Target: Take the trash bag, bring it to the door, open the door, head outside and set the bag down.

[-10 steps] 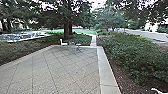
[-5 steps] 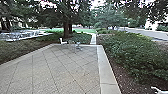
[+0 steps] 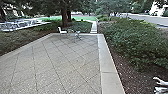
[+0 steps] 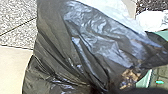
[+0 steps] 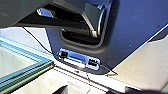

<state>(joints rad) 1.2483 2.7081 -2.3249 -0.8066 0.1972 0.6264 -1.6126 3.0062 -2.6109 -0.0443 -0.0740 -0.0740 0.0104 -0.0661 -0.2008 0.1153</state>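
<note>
Patio (image 3: pixel 57 65) near green shrubs (image 3: pixel 137 42).

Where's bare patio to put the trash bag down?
Bare: the near and middle paving, between the planted bed on the left, the pale border strip on the right and the white chair. Likely enough for the trash bag. Crowded: the far edge, with that chair and metal furniture, and right of the strip, where the hedge spreads.

The black trash bag (image 4: pixel 82 42), glossy and creased, shows against pale paving (image 4: pixel 15 63).
</note>
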